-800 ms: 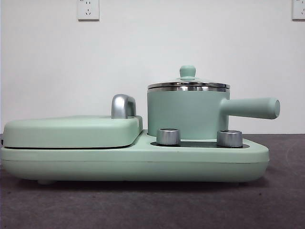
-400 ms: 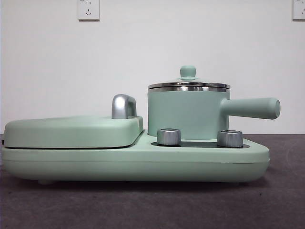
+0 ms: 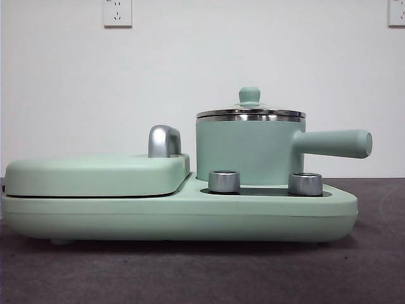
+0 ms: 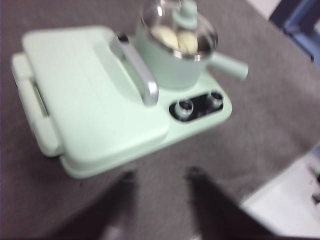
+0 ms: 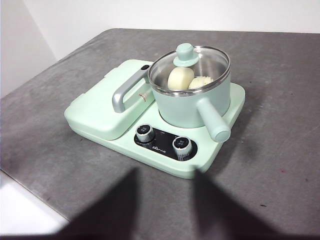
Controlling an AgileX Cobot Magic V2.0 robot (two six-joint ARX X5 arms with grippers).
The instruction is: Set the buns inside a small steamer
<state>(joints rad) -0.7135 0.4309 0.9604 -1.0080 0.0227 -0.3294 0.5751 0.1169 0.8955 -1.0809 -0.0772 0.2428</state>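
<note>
Buns (image 5: 189,80) are being shown through the glass lid (image 5: 192,62) of the small steamer (image 5: 190,102), side by side on its floor: the smooth rounded one (image 5: 180,78) nearer the griddle cover (image 5: 102,112), the ridged one (image 5: 202,83) partly hidden behind the steel rim. In the front view only the pot's wall (image 3: 247,152) and the lid's knob (image 3: 249,95) are being seen, so nothing of the contents is being revealed there. The steamer is being carried on the mint-green base (image 5: 210,155), behind two steel dials (image 5: 146,132).

Both grippers are being held back from the appliance, well apart from it. The right gripper (image 5: 165,205) is being presented with its jaws apart and nothing between them; the left gripper (image 4: 160,200), though blurred, is likewise being shown with its jaws spread and empty.

Judged from how things lie, the task is being read as finished, with the lid on. Were a bun to be lifted again, it is being judged soft, light and easily dented, so a gentle grip across its middle would be called for. The lid is being judged fragile and smooth, best taken by the knob (image 5: 184,53); the pot is heavier and stiff, best taken by its straight handle (image 5: 214,122).
</note>
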